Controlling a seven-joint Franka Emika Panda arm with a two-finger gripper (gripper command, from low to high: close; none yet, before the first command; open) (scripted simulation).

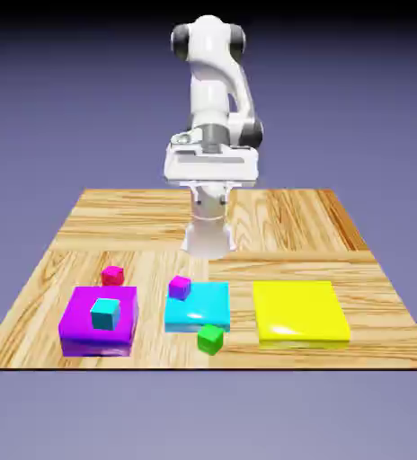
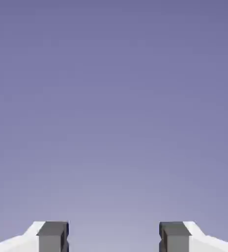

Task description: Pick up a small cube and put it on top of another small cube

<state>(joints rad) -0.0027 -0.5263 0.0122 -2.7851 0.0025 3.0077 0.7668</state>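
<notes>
Violet backdrop fills the hand view between parted fingers [image 2: 52, 237].

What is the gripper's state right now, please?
Gripper: open, holding nothing; only backdrop shows between its fingertips.

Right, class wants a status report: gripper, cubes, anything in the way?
Gripper open, empty, above the table. Teal cube on purple block; purple cube on cyan block; pink cube, green cube loose. Nothing stacked, nothing blocking.
</notes>
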